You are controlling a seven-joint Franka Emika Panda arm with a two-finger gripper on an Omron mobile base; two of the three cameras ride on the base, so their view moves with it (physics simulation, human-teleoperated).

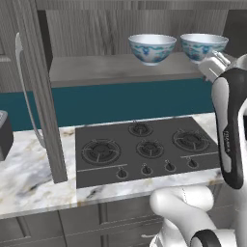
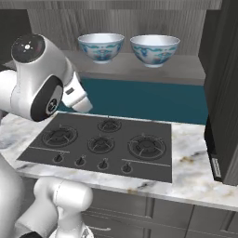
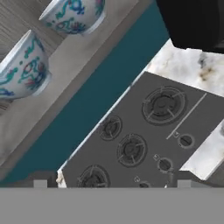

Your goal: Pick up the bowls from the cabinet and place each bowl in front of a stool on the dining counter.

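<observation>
Two white bowls with blue-teal and red patterns stand side by side on the grey shelf of the open cabinet, the left bowl and the right bowl. From the other side they are the left bowl and the right bowl. In the hand view both bowls lie at the upper left, tilted by the hand's roll. My gripper is open, its fingertips far apart with nothing between them, well short of the shelf. The dining counter is out of view.
The cabinet door stands open at the left with its long silver handle. Below the shelf are a teal back wall and a black stovetop set in a marble counter. A dark tall unit stands at the right.
</observation>
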